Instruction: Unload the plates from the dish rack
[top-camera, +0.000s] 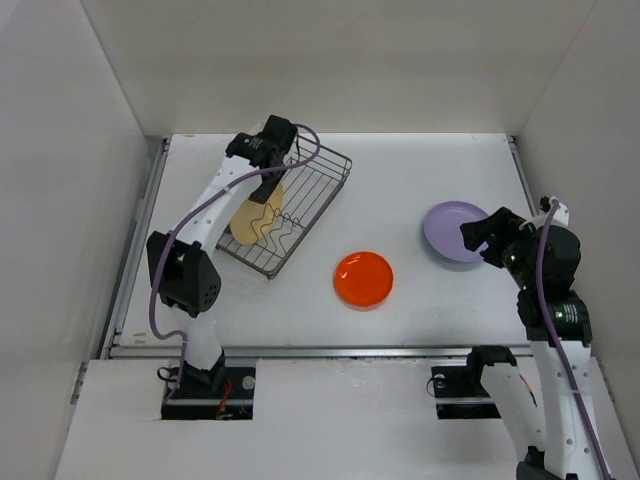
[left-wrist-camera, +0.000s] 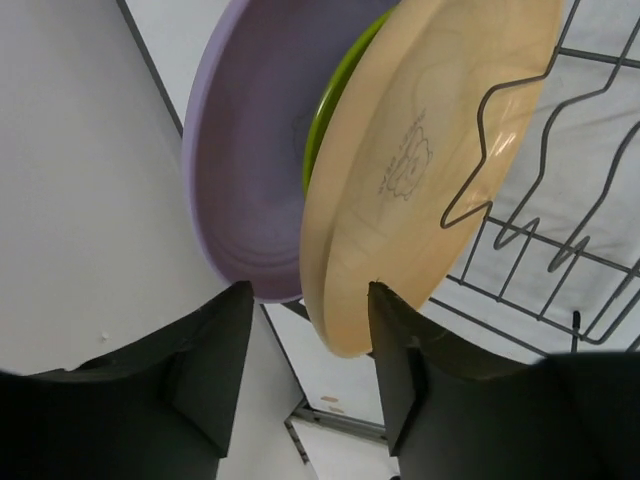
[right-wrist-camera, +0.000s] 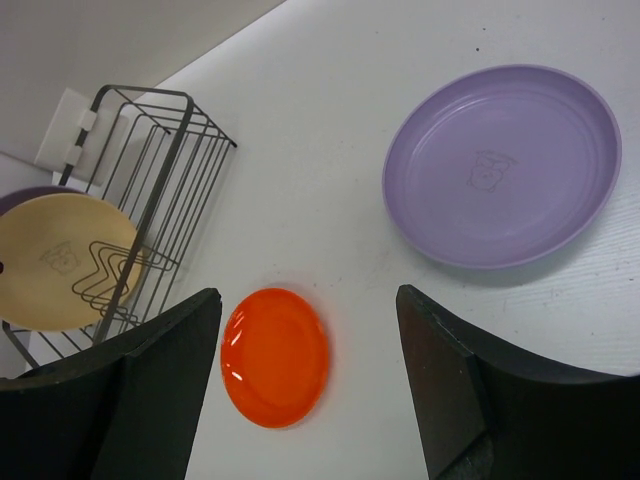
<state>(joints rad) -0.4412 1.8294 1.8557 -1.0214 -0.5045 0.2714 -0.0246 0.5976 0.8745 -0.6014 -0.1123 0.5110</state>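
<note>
From above, the dish rack (top-camera: 300, 205) is being shown just left of the middle of the table (top-camera: 420, 170). The left gripper (top-camera: 264, 188) is hanging over the tan plate (top-camera: 248, 222) in it, and the right gripper (top-camera: 480, 236) is sitting beside a lilac plate (top-camera: 448, 228).

At the left wrist, the jaws are being held spread astride the tan plate's rim, not yet pinching it. That plate is being judged light, stiff and slick, and best pinched at the rim.

At the right wrist, the jaws are being held spread, with nothing in them.
</note>
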